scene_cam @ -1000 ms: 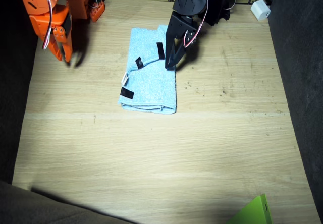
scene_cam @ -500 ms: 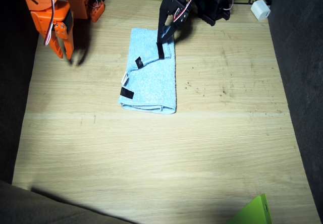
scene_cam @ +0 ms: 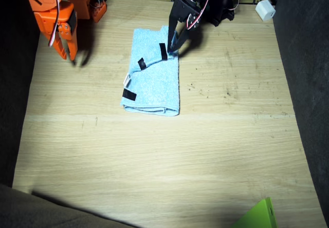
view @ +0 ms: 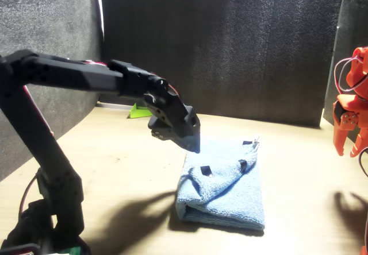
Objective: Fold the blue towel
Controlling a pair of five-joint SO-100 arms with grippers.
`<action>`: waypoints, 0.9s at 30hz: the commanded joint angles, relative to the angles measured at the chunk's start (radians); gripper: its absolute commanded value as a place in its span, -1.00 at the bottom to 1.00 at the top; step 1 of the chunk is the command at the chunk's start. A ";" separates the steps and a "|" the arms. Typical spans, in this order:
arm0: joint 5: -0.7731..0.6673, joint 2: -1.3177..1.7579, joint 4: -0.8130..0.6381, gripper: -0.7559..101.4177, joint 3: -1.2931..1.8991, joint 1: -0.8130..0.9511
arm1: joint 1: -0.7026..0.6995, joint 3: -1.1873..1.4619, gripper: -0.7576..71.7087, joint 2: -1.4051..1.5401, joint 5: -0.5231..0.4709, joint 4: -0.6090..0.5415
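— So, what do you count?
— One blue towel [scene_cam: 153,75], folded, mid-table, long axis running near to far. Three black tape marks [scene_cam: 129,95].
— Your claws?
— Left gripper [scene_cam: 172,44] over its far edge, right gripper [scene_cam: 69,53] aside; I cannot tell either's jaws.

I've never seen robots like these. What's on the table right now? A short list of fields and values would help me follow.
towel: blue towel, folded, lying flat on the wooden table
markings: black tape marks on the towel
left arm: black, its end effector above the towel's far edge
left jaws: cannot tell whether open or shut
right arm: orange, its end effector off to the side, away from the towel, holding nothing
other things: white block, green piece
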 commanded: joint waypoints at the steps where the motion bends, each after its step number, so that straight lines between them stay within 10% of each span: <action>1: -0.044 0.072 0.021 -0.99 0.075 0.003 | 0.009 -0.003 -0.66 0.018 0.012 0.009; 10: -0.190 0.064 0.052 -0.99 0.150 -0.155 | 0.018 -0.003 -0.66 0.029 0.025 0.011; 27: 0.137 -0.322 0.268 -0.99 -0.282 -0.325 | -0.005 0.014 -0.68 0.089 0.017 0.018</action>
